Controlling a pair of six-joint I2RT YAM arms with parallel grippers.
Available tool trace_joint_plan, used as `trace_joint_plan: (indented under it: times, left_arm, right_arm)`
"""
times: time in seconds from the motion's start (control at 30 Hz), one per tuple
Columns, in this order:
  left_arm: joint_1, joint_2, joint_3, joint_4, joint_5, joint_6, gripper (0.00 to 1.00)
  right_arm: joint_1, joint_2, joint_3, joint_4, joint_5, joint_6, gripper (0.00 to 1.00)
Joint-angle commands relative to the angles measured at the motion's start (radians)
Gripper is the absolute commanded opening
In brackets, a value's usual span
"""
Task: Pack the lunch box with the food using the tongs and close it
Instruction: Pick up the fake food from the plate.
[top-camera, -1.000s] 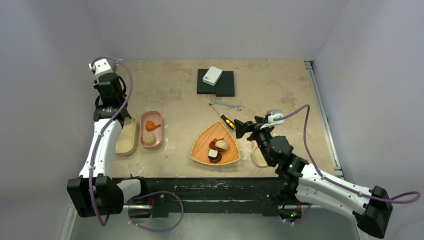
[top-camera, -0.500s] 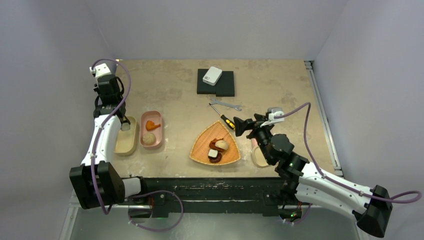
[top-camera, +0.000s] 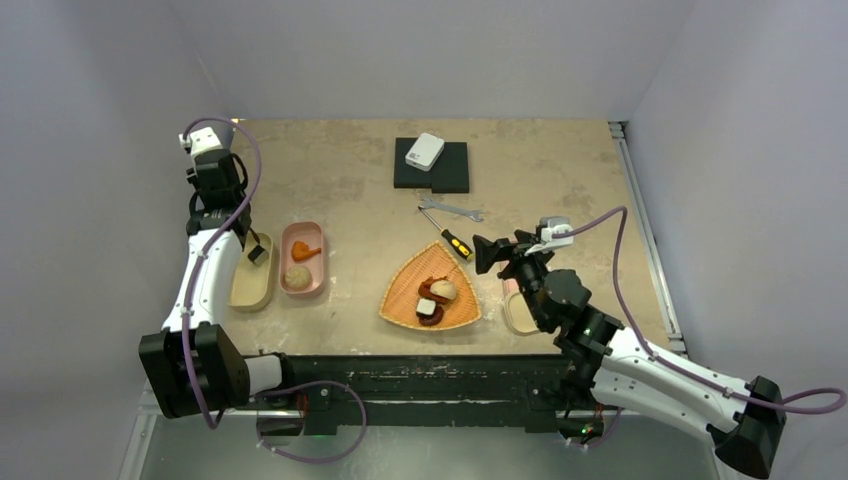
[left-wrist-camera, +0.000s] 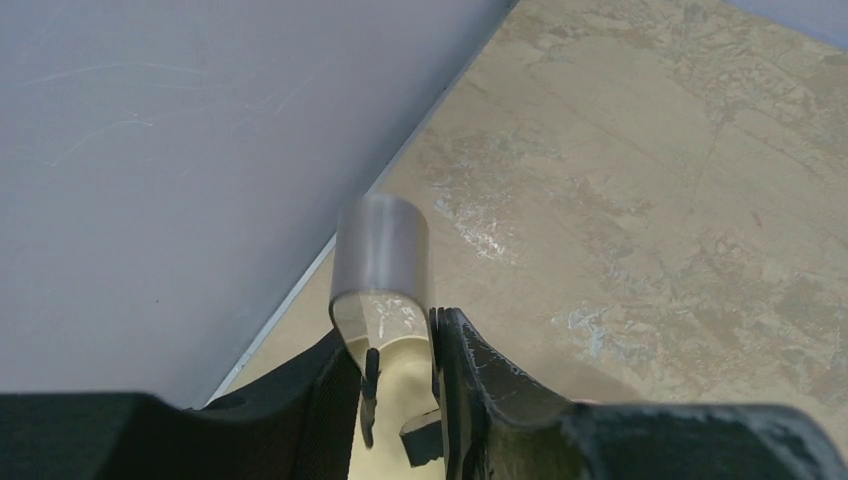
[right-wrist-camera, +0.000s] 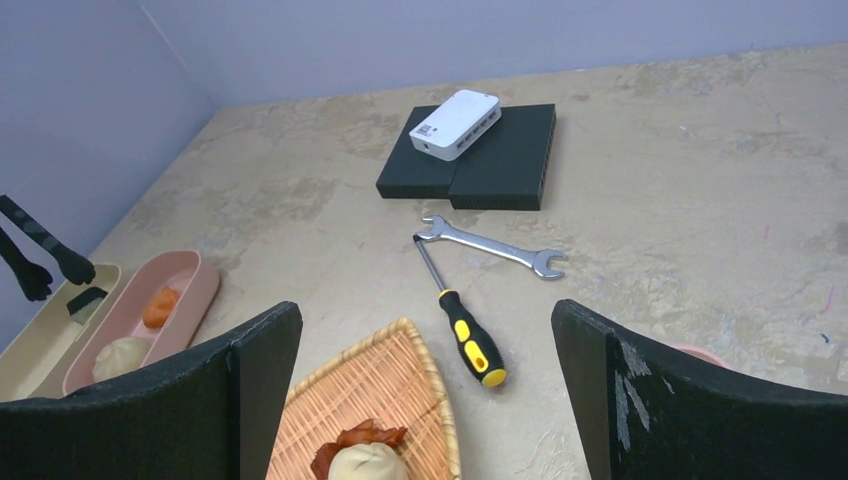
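**Left claw** (left-wrist-camera: 400, 352) — narrowly parted and clamped on the bent end of the tongs (left-wrist-camera: 382, 250). Their tips hang over the beige tray (top-camera: 250, 292), just beside the pink lunch box (top-camera: 303, 226). The arm climbs along the left edge of the counter (top-camera: 350, 180), then folds back downward.

**Right claw** (right-wrist-camera: 425, 335) — spread wide and empty, well above the counter beside the screwdriver (right-wrist-camera: 470, 340), arm stretched forward.

**Food** — a bun (top-camera: 297, 276) and an orange piece (top-camera: 304, 249) lie in the box; the rest lies on the woven tray (top-camera: 400, 295), but for a dark piece in the beige tray.
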Motion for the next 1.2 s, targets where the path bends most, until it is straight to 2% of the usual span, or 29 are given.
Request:
trace_joint_plan:
  times: [0.0,0.33,0.47,0.6,0.77,0.87,1.03,1.17]
  left_arm:
    - [0.011,-0.023,0.02,0.024,-0.01,0.014,0.3]
    - [-0.015,-0.129,0.051,0.001,0.061,0.026,0.25]
    - [-0.162,-0.125,0.105,-0.049,0.074,0.071,0.24]
    - [-0.312,-0.149,0.106,-0.043,0.199,0.064,0.24]
    - [-0.493,-0.138,0.101,-0.047,0.287,0.03,0.24]
    - [-0.573,-0.13,0.093,-0.043,0.348,-0.003,0.23]
    - [-0.693,-0.115,0.068,0.034,0.527,-0.046,0.23]
    - [-0.784,-0.08,0.074,0.07,0.597,-0.053,0.23]
  right_arm:
    - [-0.003,-0.023,0.043,-0.011,0.047,-0.013,0.99]
    - [-0.003,-0.046,0.086,-0.071,0.087,-0.036,0.98]
    - [-0.003,-0.046,0.112,-0.1,0.108,-0.058,0.98]
    - [-0.003,-0.046,0.11,-0.099,0.123,-0.062,0.98]
    - [-0.003,-0.06,0.086,-0.092,0.138,-0.037,0.98]
    - [-0.003,-0.064,0.073,-0.089,0.149,-0.023,0.98]
    - [-0.003,-0.041,0.08,-0.137,0.225,0.013,0.98]
    - [-0.005,-0.05,0.058,-0.132,0.256,0.02,0.99]
